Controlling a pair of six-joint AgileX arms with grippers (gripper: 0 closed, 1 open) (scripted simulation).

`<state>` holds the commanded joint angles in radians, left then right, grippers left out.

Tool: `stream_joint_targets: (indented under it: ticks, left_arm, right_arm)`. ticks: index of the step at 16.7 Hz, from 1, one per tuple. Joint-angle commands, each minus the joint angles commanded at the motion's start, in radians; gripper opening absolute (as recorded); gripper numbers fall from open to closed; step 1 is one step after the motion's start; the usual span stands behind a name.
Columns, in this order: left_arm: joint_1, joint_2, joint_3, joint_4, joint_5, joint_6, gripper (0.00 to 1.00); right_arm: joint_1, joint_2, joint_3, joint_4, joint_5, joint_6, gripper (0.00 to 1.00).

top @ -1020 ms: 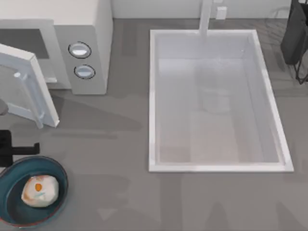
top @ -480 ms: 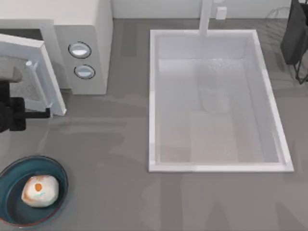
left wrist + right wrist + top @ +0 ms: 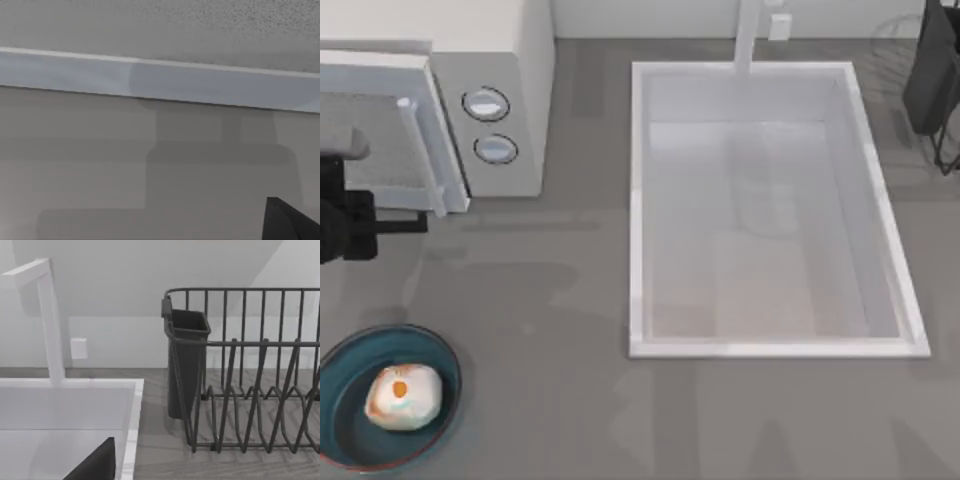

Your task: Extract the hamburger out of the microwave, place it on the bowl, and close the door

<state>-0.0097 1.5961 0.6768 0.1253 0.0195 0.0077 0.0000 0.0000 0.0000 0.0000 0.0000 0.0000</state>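
Off-white, the microwave (image 3: 490, 90) is standing at the table's far left, and its door (image 3: 390, 130) is lying almost flat against the front, which suggests closing is the step in hand. Near the left corner the bowl (image 3: 342, 372) is holding the hamburger (image 3: 403, 396), so placing looks done. At the door's lower edge the left gripper (image 3: 390, 222) is pushing; I cannot tell how its fingers are standing.

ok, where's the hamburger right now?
In the top view the hamburger sits inside the bowl at the table's near-left corner, below the microwave and its door.
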Motion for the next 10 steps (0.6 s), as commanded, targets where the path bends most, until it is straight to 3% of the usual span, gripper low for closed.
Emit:
stream_joint_targets:
  ticks: [6,10]
  left_arm:
    - [-0.005,0.263,0.29,-0.02,0.0,-0.001,0.0]
    - [-0.007,0.328,0.359,-0.028,-0.001,-0.002,0.0]
  right_arm:
    - [0.0,0.0,0.0,0.0,0.0,0.0,1.0]
    - [0.0,0.0,0.0,0.0,0.0,0.0,1.0]
